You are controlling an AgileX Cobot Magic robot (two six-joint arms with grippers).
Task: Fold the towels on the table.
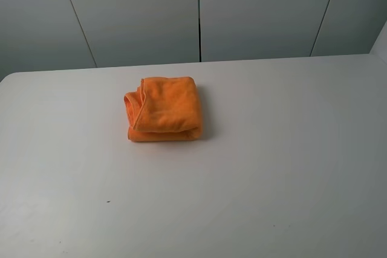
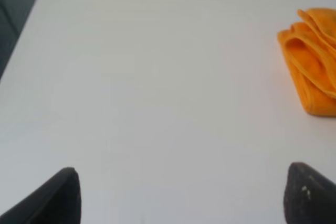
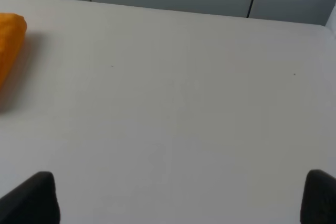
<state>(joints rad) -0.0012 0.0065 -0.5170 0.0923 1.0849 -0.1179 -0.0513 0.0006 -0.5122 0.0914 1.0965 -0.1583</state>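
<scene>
1. Towel [image 1: 164,109]: bright orange terry cloth, folded into a compact, roughly rectangular bundle of several layers.
2. Hemmed edges curl in stacked loops along one side of the bundle; the opposite side is a smooth rounded fold. No label shows.
3. Position: resting on the white table [image 1: 272,167], toward its far half, clear of both grippers.
4. Left gripper [image 2: 181,195]: jaws spread wide, holding nothing. Only the two dark fingertips [image 2: 58,198] show. The towel lies ahead of the jaws and off to one side, well apart from them.
5. Right gripper [image 3: 181,198]: jaws likewise spread wide and empty, dark fingertips [image 3: 34,198] over bare tabletop. The towel shows only as an orange edge far ahead and aside.
6. Grey panelled wall [image 1: 199,10] behind the table.
</scene>
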